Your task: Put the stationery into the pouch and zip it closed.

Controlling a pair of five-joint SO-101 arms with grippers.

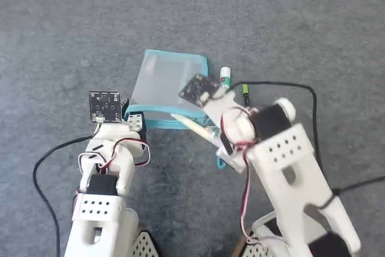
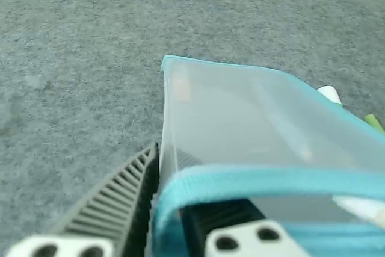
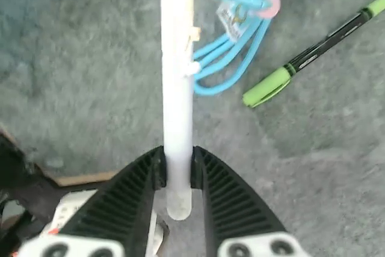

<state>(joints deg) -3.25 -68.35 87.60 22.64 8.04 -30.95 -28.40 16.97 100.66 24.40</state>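
Biggest worry for us here is the aim. The right gripper (image 3: 178,170) is pinching the long white pen (image 3: 177,58) way back at its tail end, so the long free length can swing, and if the tip catches the zip trim instead of the gap it'll likely shove the translucent pouch with teal zip trim (image 1: 165,85) across the grey felt tabletop (image 1: 60,40) or pivot in the jaws. The left gripper (image 2: 171,227) is clamped on the pouch's teal edge at the near corner and holds that lip up. It's a thin grip on floppy plastic, so a hard push could probably yank it free and let the mouth flop shut. The teal cord loop (image 3: 231,58) on the zip pull lies right beside the pen's path, so a snag there looks possible too. As for contents: from above, the pen tip sits at the pouch's open edge, but we can't tell if it's actually inside. Otherwise the pouch looks empty to us. The green-and-black marker pen (image 3: 313,55) and the white tube with a green label (image 1: 225,77) both lie on the felt just beside the pouch, outside it.
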